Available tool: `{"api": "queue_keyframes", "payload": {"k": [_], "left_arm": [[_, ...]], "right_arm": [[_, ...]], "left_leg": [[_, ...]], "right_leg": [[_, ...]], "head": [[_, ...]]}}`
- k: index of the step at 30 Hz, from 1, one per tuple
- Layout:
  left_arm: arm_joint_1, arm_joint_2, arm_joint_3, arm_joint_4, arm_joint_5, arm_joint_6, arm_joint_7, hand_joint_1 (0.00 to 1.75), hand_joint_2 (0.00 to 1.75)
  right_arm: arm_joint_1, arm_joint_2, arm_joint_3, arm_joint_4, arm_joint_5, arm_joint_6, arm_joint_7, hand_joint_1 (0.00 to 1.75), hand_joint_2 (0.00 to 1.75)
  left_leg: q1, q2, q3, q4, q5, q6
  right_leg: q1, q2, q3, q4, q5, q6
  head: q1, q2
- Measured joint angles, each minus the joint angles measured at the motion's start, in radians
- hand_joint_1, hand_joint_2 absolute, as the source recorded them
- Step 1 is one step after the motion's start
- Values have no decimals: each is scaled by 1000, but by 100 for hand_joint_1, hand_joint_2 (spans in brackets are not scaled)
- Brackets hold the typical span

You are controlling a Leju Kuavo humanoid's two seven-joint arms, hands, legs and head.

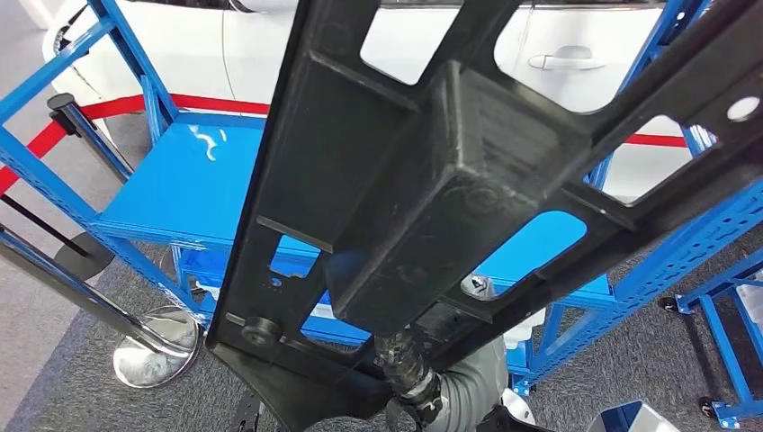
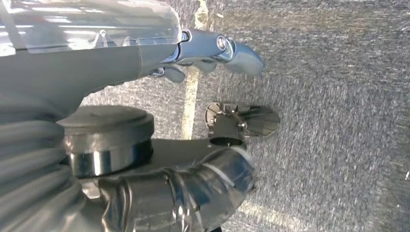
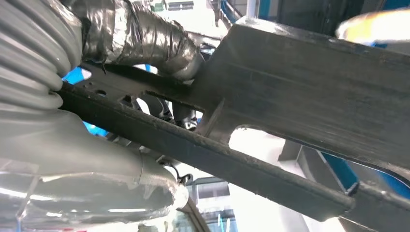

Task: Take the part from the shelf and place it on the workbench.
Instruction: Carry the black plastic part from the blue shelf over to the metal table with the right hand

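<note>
We've got the black part [image 1: 432, 180] in our right hand [image 3: 145, 58] (fingers wrapped round its bar), long axis slanting up-right; left hand [image 2: 212, 53] fingers loosely apart.

Blue steel shelf [image 1: 171, 171] with perforated uprights, seen from above in the head view; its glossy top deck lies toward 10 o'clock, and a lower deck [image 1: 538, 241] shows through the openings of the dark frame toward 7 o'clock. Grey carpeted floor [image 1: 72, 378] beneath. On the floor at 8 o'clock stands the chrome base [image 1: 157, 346] of a barrier post. In the left wrist view the floor [image 2: 338, 96] carries a pale painted line [image 2: 189, 104].
</note>
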Motion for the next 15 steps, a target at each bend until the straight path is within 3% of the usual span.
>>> {"api": "queue_keyframes", "payload": {"k": [3, 4, 6, 8, 10, 11, 13, 14, 15], "left_arm": [[1, -4, 0, -6, 3, -10, -15, 0, 175], [1, -6, 0, -8, 3, -13, -21, 0, 175], [2, -12, 0, -9, 3, -20, -31, 0, 175], [1, -16, 0, -10, 3, -25, -39, 0, 175], [-3, -18, 0, -11, 5, -30, -45, 0, 175], [-5, -18, 0, -12, 6, -31, -47, 0, 175], [-4, -18, 0, -12, 11, -32, -51, 0, 175], [-3, -19, 0, -12, 13, -33, -53, 0, 175], [-3, -21, 0, -12, 16, -34, -56, 0, 175]], "right_arm": [[0, 2, 0, 4, -4, -2, 1, 166, 175], [0, 1, 0, 5, -4, -2, 3, 166, 175], [0, 1, 0, 5, -1, -2, 10, 166, 175], [-1, 1, 0, 5, 3, -2, 17, 166, 175], [-2, 2, 1, 4, 9, -3, 21, 166, 175], [-3, 2, 2, 4, 10, -4, 21, 166, 175], [-4, 2, 6, 4, 12, -4, 21, 166, 175], [-4, 1, 7, 4, 12, -4, 21, 166, 175], [-5, 1, 7, 4, 12, -4, 21, 166, 175]], "left_leg": [[5, -1, -31, 157, -149, -11], [6, -1, -31, 205, -168, -13], [6, -1, 7, 219, -141, -11], [5, -2, 105, 114, -107, -4], [-1, -4, 202, -21, -120, 5], [-6, -6, 224, -61, -129, 10], [-10, -6, 222, -84, -112, 22], [-9, -4, 217, -94, -97, 30], [-7, 0, 211, -104, -82, 37]], "right_leg": [[3, -3, -38, 0, 37, -12], [5, -4, -54, 1, 49, -12], [6, -4, -89, 5, 72, -11], [6, -3, -118, 8, 94, -8], [5, -4, -131, 5, 114, 2], [3, -5, -132, 0, 124, 8], [1, -4, -134, -14, 146, 20], [1, -3, -137, -14, 142, 24], [2, -2, -145, 0, 119, 27]], "head": [[-5, 0], [-5, 0], [-5, 0], [-6, 0], [-5, 0], [-6, 0], [-7, 0], [-6, 0], [-3, 0]]}}
